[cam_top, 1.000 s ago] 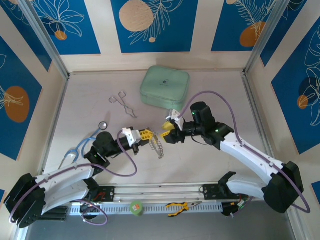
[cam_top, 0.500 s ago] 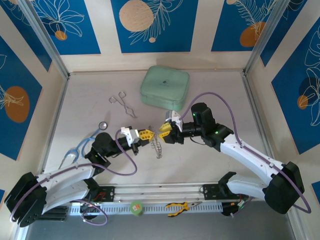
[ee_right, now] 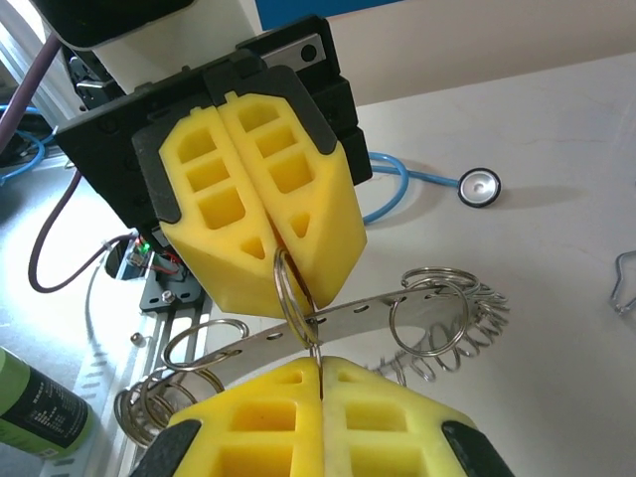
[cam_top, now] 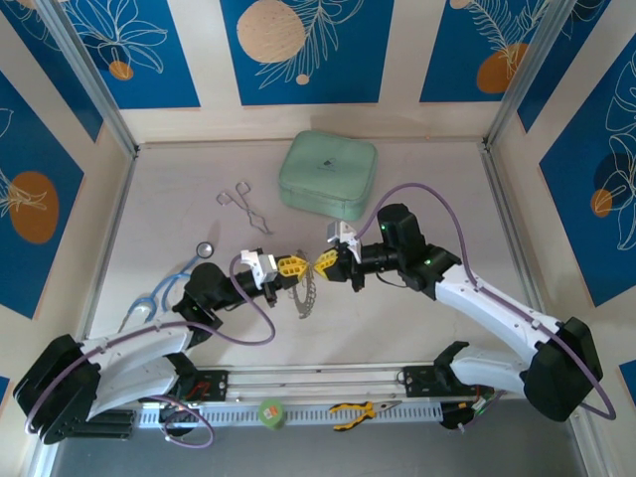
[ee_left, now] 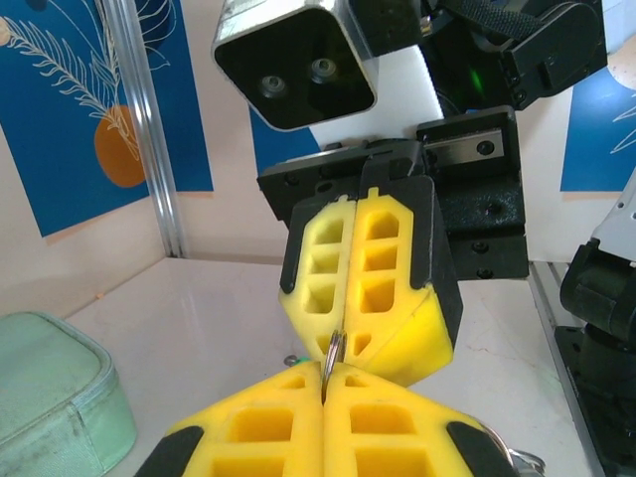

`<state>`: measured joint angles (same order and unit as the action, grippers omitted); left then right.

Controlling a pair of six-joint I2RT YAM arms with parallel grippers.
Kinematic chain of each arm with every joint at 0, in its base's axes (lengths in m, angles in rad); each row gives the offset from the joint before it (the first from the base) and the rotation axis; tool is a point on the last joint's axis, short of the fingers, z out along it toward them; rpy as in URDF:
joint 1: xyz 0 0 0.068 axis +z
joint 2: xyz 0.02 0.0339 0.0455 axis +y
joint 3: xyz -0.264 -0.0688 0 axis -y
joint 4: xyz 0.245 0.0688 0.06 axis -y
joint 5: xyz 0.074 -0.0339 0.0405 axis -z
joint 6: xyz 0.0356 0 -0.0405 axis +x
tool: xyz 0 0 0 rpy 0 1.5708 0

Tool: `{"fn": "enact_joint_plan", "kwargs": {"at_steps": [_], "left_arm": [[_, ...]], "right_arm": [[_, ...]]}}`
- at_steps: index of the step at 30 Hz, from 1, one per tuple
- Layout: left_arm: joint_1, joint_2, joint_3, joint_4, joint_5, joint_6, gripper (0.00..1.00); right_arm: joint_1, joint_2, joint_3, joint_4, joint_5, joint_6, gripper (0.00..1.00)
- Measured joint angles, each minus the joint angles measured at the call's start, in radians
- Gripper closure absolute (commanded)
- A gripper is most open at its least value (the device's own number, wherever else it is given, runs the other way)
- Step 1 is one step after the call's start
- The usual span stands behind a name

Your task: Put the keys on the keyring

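A mint-green zip case (cam_top: 328, 173) lies flat at the far middle of the pale bench (cam_top: 437, 179). Silver forceps (cam_top: 244, 205) lie to its left, apart from it. A blue-tubed stethoscope (cam_top: 204, 249) curls toward the left edge. Yellow-handled pliers (cam_top: 358, 411) and a green bottle (cam_top: 269, 412) sit on the front rail.

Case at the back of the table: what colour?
Pale mint green. The case shows best in the top external view.

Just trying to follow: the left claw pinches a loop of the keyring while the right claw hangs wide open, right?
No: the right gripper is shut, pinching that loop of the keyring too, opposite the left gripper, as the right wrist view shows.
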<state>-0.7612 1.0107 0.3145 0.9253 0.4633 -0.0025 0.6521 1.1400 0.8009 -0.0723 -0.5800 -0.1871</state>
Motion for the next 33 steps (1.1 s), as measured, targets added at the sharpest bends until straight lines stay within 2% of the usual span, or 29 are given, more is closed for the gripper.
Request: {"fn": "enact_joint_plan", "kwargs": {"at_steps": [2, 7, 12, 18, 26, 30, 33], "left_arm": [[0.0, 0.008, 0.0, 0.006, 0.0, -0.002, 1.0], [0.001, 0.015, 0.0, 0.014, 0.002, -0.009, 1.0], [0.0, 0.015, 0.0, 0.019, 0.008, -0.008, 1.0], [0.0, 0.029, 0.0, 0.041, 0.008, -0.024, 1.0], [0.0, 0.059, 0.0, 0.086, 0.008, -0.053, 1.0], [0.0, 0.06, 0.0, 0.09, 0.008, -0.054, 1.0], [0.0, 0.06, 0.0, 0.091, 0.008, -0.057, 1.0]], "right_arm": [[-0.001, 0.023, 0.011, -0.004, -0.002, 0.003, 0.95], [-0.003, 0.059, 0.031, -0.013, -0.002, 0.004, 0.72], [-0.018, 0.045, 0.027, -0.016, 0.016, 0.009, 0.6], [-0.013, -0.028, -0.031, 0.001, 0.026, -0.026, 0.55], [0.043, -0.023, -0.059, 0.003, 0.076, -0.093, 0.54], [0.053, -0.005, -0.059, 0.013, 0.11, -0.093, 0.55], [0.056, 0.007, -0.059, 0.026, 0.143, -0.092, 0.62]]}}
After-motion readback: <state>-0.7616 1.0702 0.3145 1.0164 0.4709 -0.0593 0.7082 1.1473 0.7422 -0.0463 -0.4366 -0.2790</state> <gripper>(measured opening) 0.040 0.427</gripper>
